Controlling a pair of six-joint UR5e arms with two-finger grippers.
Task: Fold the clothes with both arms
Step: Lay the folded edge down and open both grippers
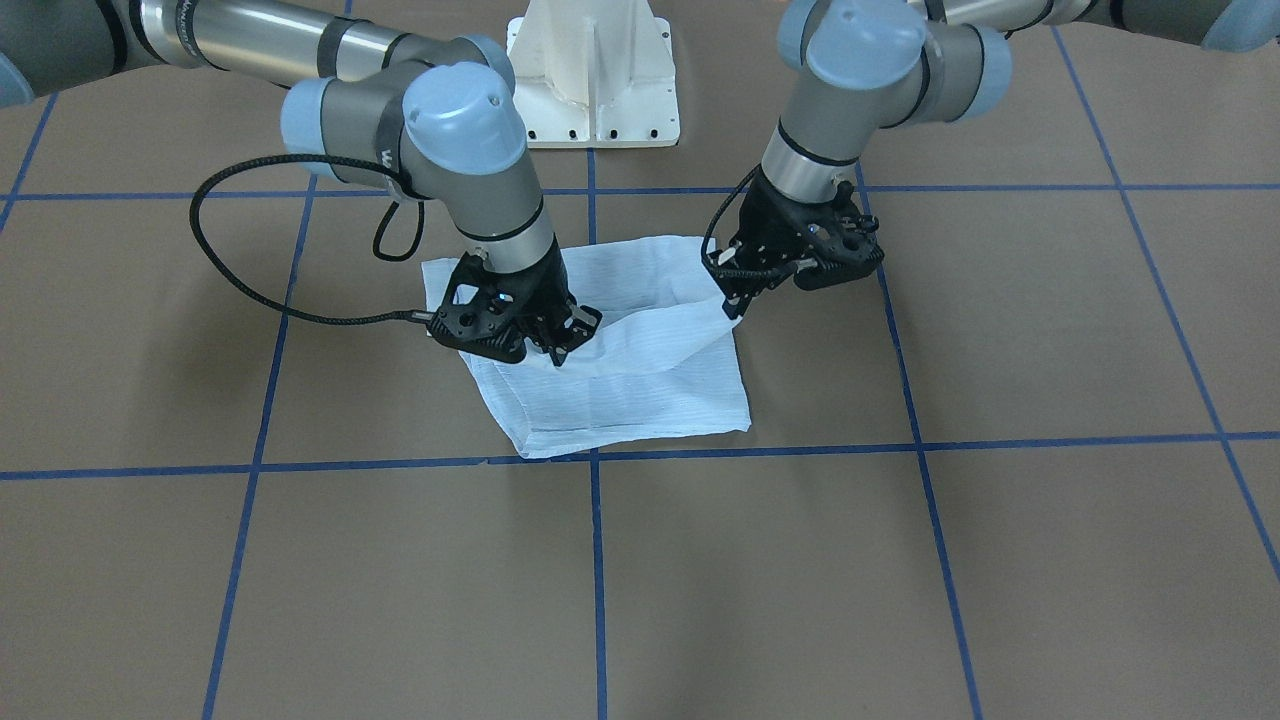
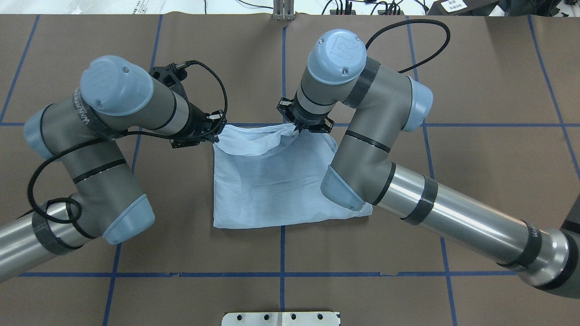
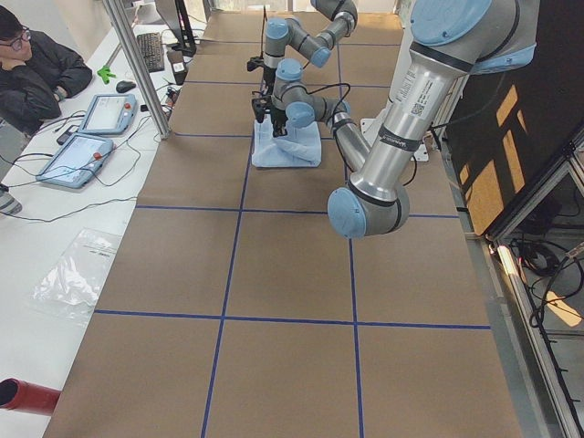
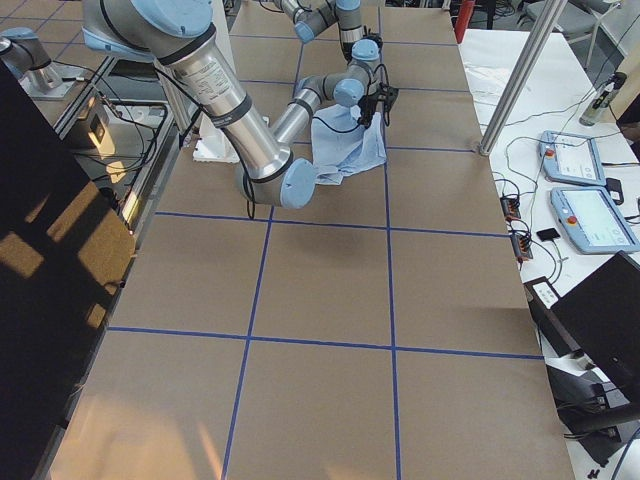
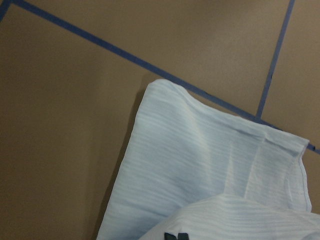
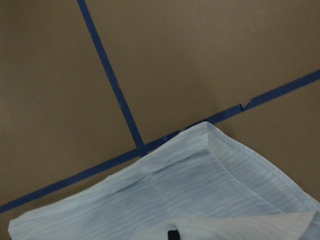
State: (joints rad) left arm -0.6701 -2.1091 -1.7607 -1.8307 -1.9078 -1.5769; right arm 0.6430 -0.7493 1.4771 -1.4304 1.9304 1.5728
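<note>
The light blue striped shirt [image 1: 640, 400] lies folded into a rough rectangle on the brown table, near the middle [image 2: 272, 190]. My left gripper [image 2: 216, 132] is shut on one raised corner of its upper layer, on the right in the front view [image 1: 735, 303]. My right gripper [image 2: 300, 129] is shut on the other raised corner [image 1: 563, 350]. The fabric sags between the two grippers, above the flat lower layer. Both wrist views show the flat shirt below [image 5: 200, 165] [image 6: 200, 175]. Collar, buttons and label are hidden.
The white pedestal base [image 1: 595, 70] stands at the robot's side of the table. Blue tape lines [image 2: 283, 235] grid the brown surface. An operator [image 3: 32, 68] and teach pendants [image 4: 590, 190] are on a side table beyond the far edge.
</note>
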